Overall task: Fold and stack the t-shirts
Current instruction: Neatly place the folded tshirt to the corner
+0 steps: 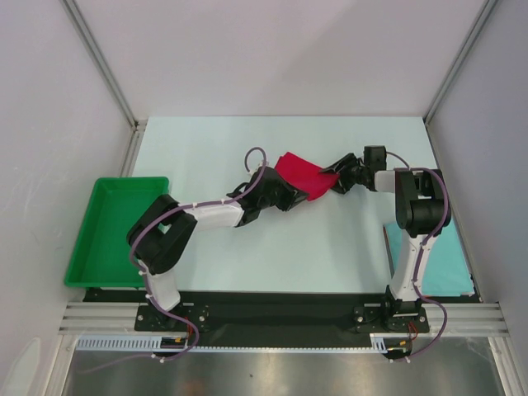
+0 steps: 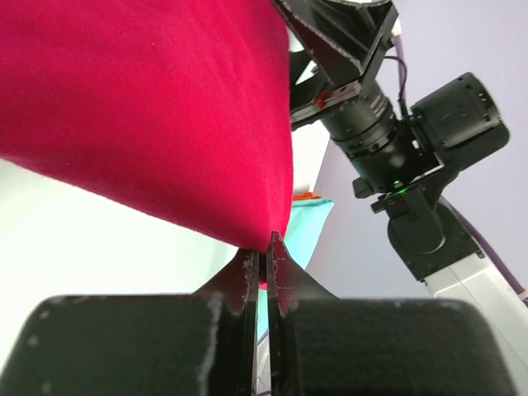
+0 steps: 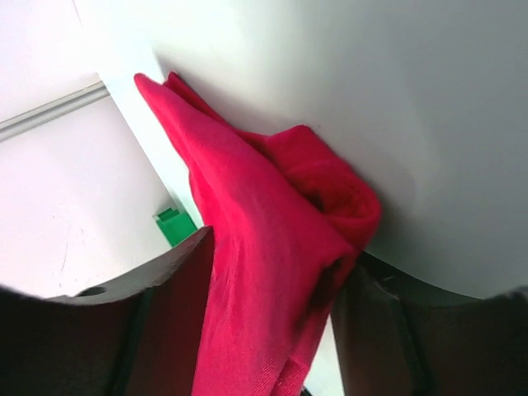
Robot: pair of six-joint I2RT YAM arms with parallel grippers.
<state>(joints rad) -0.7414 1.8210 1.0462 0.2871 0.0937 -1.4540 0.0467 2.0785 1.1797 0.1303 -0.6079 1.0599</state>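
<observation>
I am watching the red shirt [image 1: 301, 175] sitting in the upper middle of the top view, stretching between both claws. The left claw [image 1: 290, 195] is pinching its lower edge, fingers pressing almost together on the hem. The right claw [image 1: 334, 183] is closing around a thick bunched fold from the right, its fingers still apart. The teal shirt [image 1: 441, 264] is lying folded at the lower right of the bench [image 1: 247, 247]. A green tray [image 1: 111, 227] is sitting at far left
</observation>
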